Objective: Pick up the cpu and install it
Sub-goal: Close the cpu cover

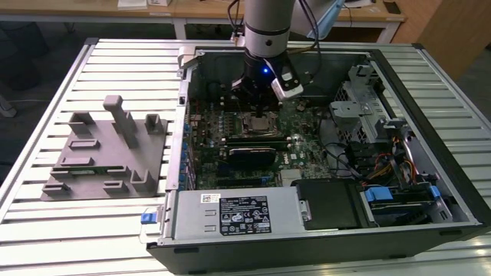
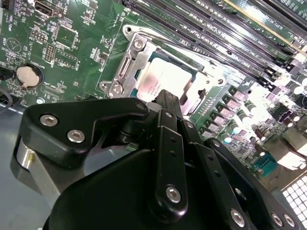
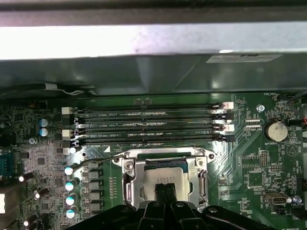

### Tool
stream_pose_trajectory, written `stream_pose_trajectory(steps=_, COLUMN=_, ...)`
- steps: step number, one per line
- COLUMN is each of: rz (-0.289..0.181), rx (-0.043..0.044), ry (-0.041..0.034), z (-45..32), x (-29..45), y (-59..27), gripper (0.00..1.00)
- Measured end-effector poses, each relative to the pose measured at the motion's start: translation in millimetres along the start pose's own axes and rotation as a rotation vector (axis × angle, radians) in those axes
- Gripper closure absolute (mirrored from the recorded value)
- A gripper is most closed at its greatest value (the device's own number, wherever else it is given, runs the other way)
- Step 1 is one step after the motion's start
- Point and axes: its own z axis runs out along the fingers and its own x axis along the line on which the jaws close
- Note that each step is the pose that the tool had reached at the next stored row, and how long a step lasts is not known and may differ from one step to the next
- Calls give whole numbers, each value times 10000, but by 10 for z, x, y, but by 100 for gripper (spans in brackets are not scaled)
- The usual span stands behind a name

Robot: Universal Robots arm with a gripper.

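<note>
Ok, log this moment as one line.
cpu: lying in socket | gripper: shut, above cpu | contact: cannot tell

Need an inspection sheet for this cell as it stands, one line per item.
surface: slatted metal table carrying an open computer case.
job's things: cpu lies flat inside the socket frame on the motherboard; whether it is latched cannot be told.
clutter: grey tray on the table, at the exterior view's left of the case.
grippers: tool directly over the cpu, fingertips together; contact cannot be told.
cables: coloured wire bundle inside the case, at the exterior view's right.
surroundings: wooden desks behind the table.
</note>
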Motion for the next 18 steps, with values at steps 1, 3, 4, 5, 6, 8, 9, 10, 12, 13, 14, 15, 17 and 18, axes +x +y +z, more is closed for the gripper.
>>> stream_pose_trajectory(steps=1, rz=1, rx=0, ry=0, z=3, x=5, y=-1, gripper=89)
stream_pose_trajectory(steps=3, rz=0, rx=0, ry=0, z=10, x=15, y=-3, gripper=89)
stream_pose_trajectory(steps=4, rz=1, rx=0, ry=0, z=13, x=20, y=-4, gripper=89)
stream_pose_trajectory(steps=5, rz=1, rx=-1, ry=0, z=17, x=24, y=-5, gripper=89)
stream_pose_trajectory(steps=6, rz=1, rx=-1, ry=0, z=20, x=29, y=-5, gripper=89)
stream_pose_trajectory(steps=8, rz=1, rx=0, ry=0, z=25, x=37, y=-8, gripper=89)
stream_pose_trajectory(steps=9, rz=1, rx=0, ry=0, z=29, x=42, y=-10, gripper=89)
stream_pose_trajectory(steps=10, rz=0, rx=0, ry=0, z=32, x=47, y=-12, gripper=89)
stream_pose_trajectory(steps=12, rz=1, rx=-1, ry=-1, z=41, x=59, y=-13, gripper=89)
stream_pose_trajectory(steps=13, rz=0, rx=-1, ry=0, z=45, x=68, y=-14, gripper=89)
stream_pose_trajectory(steps=14, rz=1, rx=0, ry=0, z=50, x=78, y=-15, gripper=89)
stream_pose_trajectory(steps=15, rz=0, rx=-1, ry=-1, z=56, x=86, y=-15, gripper=89)
stream_pose_trajectory(steps=17, rz=0, rx=0, ry=0, z=68, x=98, y=-16, gripper=89)
stream_pose_trajectory(steps=18, rz=0, rx=0, ry=0, z=76, x=106, y=-16, gripper=89)
